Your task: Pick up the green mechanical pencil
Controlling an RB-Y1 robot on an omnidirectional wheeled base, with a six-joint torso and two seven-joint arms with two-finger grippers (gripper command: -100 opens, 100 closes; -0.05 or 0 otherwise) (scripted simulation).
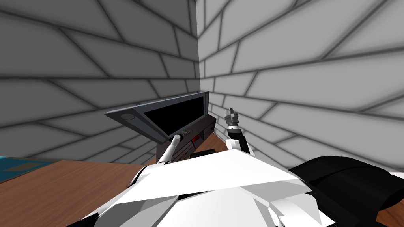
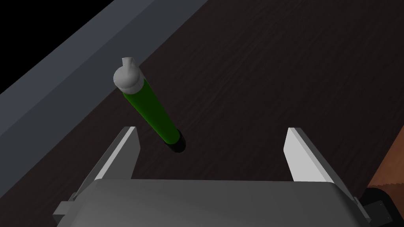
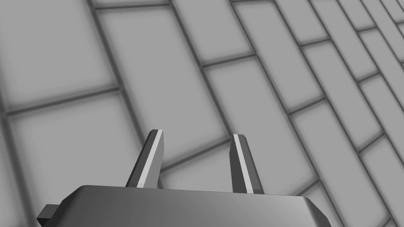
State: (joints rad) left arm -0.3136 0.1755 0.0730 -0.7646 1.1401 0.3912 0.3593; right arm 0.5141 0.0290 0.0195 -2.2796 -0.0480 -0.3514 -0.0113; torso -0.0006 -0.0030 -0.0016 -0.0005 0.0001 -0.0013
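The green mechanical pencil (image 2: 152,108) has a light grey tip and a black end cap. It lies on a dark wood-grain surface (image 2: 276,71) beside a grey frame edge (image 2: 59,90). My left gripper (image 2: 212,130) hangs just above it, open wide. The pencil's black end lies between the fingers, nearer one finger (image 2: 124,151) and touching neither. In the head view my left gripper (image 1: 184,134) reaches under the tilted screen. My right gripper (image 1: 232,116) is raised beside the wall, its fingers (image 3: 150,157) apart with nothing between them.
A grey-framed black screen (image 1: 173,114) leans over a dark low cabinet (image 1: 197,138) with a small red part on its front. Brown wooden surface (image 1: 59,189) spreads to the left, with a teal patch (image 1: 15,165) at its far edge. Grey tiled walls meet in the corner behind.
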